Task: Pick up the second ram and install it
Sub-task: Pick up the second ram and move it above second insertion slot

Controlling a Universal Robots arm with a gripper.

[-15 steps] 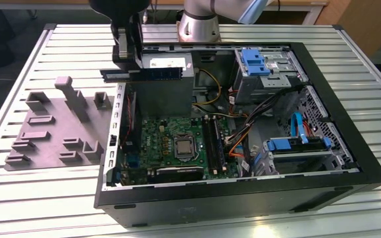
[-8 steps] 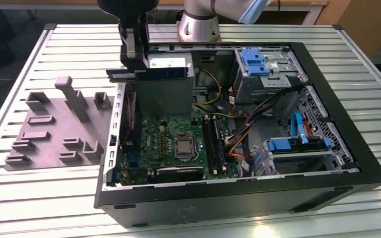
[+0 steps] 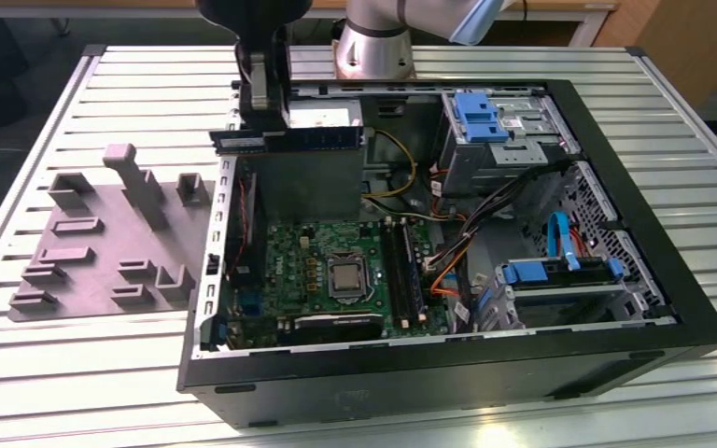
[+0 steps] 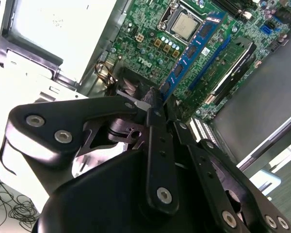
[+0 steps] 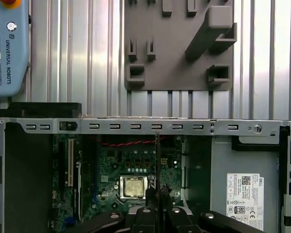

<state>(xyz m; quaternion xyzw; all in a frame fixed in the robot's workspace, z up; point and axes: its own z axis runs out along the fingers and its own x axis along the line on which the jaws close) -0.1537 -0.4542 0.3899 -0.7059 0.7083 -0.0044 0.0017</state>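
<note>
The second ram [image 3: 294, 138], a long thin blue stick, hangs level above the open computer case's far left corner in the exterior view. My gripper [image 3: 262, 129] is shut on it near its middle. In the second wrist view the second ram [image 4: 196, 46] runs out from my gripper [image 4: 160, 101] over the green motherboard [image 4: 150, 36]. The first wrist view shows the second ram [image 5: 157, 160] edge-on as a thin line above the gripper [image 5: 157, 206]. The black memory slots [image 3: 405, 271] lie on the motherboard [image 3: 296, 261], below and toward the exterior view's right.
The black case [image 3: 458, 383] stands open on a slatted metal table [image 3: 60, 373]. Inside are the processor socket [image 3: 346, 277], cable bundles [image 3: 458, 252] and drive cages with blue latches [image 3: 481, 117]. A grey fixture plate [image 3: 97, 233] lies on the exterior view's left.
</note>
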